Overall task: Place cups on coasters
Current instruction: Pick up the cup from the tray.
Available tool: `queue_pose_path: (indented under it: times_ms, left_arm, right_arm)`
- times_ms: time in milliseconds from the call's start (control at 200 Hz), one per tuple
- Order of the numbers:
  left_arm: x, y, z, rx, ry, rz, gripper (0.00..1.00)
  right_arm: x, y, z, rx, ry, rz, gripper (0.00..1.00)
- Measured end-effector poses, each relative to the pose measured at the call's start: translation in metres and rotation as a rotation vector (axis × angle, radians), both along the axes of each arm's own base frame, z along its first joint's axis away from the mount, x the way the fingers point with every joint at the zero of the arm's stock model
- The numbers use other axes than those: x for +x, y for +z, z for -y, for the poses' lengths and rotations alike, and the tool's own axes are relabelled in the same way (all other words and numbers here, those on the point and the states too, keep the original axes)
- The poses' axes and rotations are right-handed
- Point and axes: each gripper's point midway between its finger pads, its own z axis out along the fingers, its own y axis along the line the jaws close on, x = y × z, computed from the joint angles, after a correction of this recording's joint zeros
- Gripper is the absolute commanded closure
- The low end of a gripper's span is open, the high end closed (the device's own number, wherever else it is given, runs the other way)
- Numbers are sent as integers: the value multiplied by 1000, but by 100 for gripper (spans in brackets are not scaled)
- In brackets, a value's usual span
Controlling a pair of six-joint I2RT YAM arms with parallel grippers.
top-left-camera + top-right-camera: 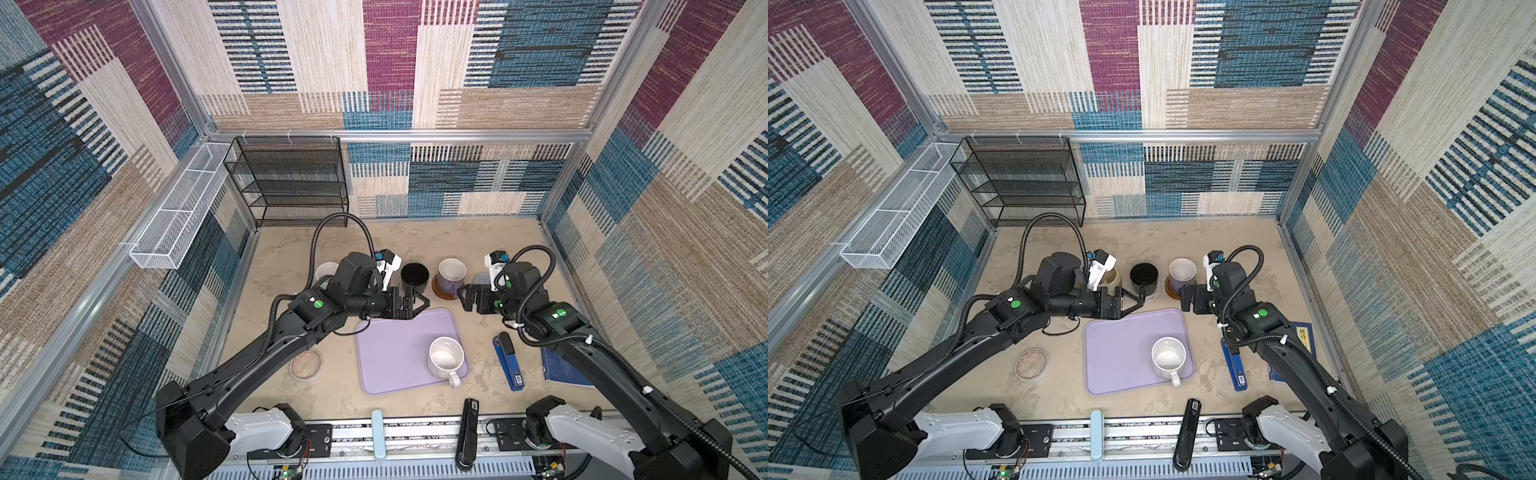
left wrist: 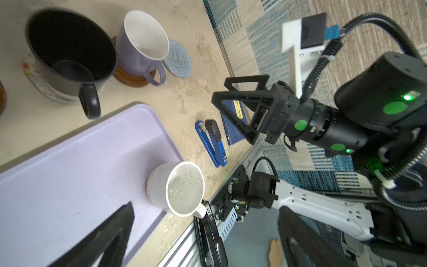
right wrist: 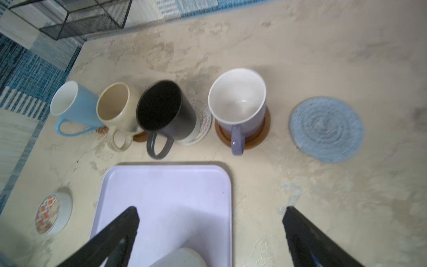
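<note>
Our left gripper (image 1: 420,305) and right gripper (image 1: 464,297) both gape wide, holding nothing. The speckled mug (image 1: 445,357) stands at the tray's (image 1: 386,361) near right corner. We should pinch its rim away from the handle, then centre it on the bare blue-grey coaster (image 3: 327,129).

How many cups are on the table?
5. Four stand in a row along the far side: light blue mug, beige mug, black mug, lavender mug. The speckled white mug sits on the lavender tray. No others show.

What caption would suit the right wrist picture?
Row of four mugs seated on coasters; the blue-grey coaster beside the lavender mug lies bare.
</note>
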Motion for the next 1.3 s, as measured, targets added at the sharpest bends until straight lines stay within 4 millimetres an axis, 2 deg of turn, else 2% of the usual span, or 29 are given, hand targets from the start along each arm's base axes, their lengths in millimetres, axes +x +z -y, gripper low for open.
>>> queue_pose_path:
  times_ms: [150, 331, 601, 676, 892, 1022, 1302]
  left_arm:
    - [-16, -24, -6, 18, -31, -55, 0]
    - [-34, -55, -10, 58, -47, -128, 0]
    - [-52, -76, -20, 99, -39, -184, 0]
    - [-51, -83, -28, 131, 4, -190, 0]
    - [-52, -91, -41, 165, 59, -199, 0]
    - [-53, -94, -42, 172, 65, -216, 0]
    - [-56, -99, -40, 180, 84, -262, 0]
  right_arm:
    - [-38, -30, -12, 115, 56, -127, 0]
    - [-75, -38, -23, 154, 110, -178, 0]
    - [-123, -61, -55, 107, 229, -257, 2]
    - [-131, -71, -58, 72, 238, -270, 6]
    - [-143, -89, -61, 2, 215, -284, 6]
    - [-149, -100, -57, -44, 195, -300, 6]
    - [-162, -119, -57, -158, 177, -328, 15]
